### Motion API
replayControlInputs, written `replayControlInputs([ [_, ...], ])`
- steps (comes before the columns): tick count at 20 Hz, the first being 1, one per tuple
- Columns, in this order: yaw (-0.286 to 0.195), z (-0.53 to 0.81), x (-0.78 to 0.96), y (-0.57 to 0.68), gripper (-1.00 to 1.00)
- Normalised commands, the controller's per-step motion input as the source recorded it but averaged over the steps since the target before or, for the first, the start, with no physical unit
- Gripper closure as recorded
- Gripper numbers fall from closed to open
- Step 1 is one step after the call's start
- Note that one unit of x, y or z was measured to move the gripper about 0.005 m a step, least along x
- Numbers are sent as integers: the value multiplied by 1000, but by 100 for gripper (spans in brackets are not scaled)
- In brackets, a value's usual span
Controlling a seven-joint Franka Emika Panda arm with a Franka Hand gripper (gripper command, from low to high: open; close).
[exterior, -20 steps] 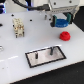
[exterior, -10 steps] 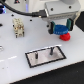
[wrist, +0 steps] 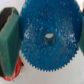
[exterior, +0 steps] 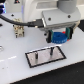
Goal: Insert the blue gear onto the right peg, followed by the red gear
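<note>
In the exterior view my gripper (exterior: pixel 59 37) hangs just above the table, behind the far right corner of the black-framed grey plate (exterior: pixel 46 56). It is shut on the blue gear (exterior: pixel 60 36). The right peg (exterior: pixel 51 50) stands in front of it, with its twin pin (exterior: pixel 36 54) further to the left. The wrist view is filled by the blue gear (wrist: pixel 47 39) with its pale centre hole, sitting between green finger pads (wrist: pixel 7 37). Only a sliver of the red gear (wrist: pixel 18 68) shows past the blue gear's rim. The exterior view hides the red gear behind the gripper.
A small brown and white fixture (exterior: pixel 19 29) stands at the back on the exterior view's left. A black cable (exterior: pixel 15 20) runs from the view's left edge to the arm. The white table (exterior: pixel 15 62) lies under everything.
The gripper has come down and moved towards the plate with the blue gear in it. It now covers the red gear, which was in plain sight a second ago.
</note>
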Motion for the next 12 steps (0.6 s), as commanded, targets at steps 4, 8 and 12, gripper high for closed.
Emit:
replayControlInputs([
  [4,0,-11,453,-195,100],
  [8,0,-72,288,-96,100],
  [12,0,-139,190,-141,100],
])
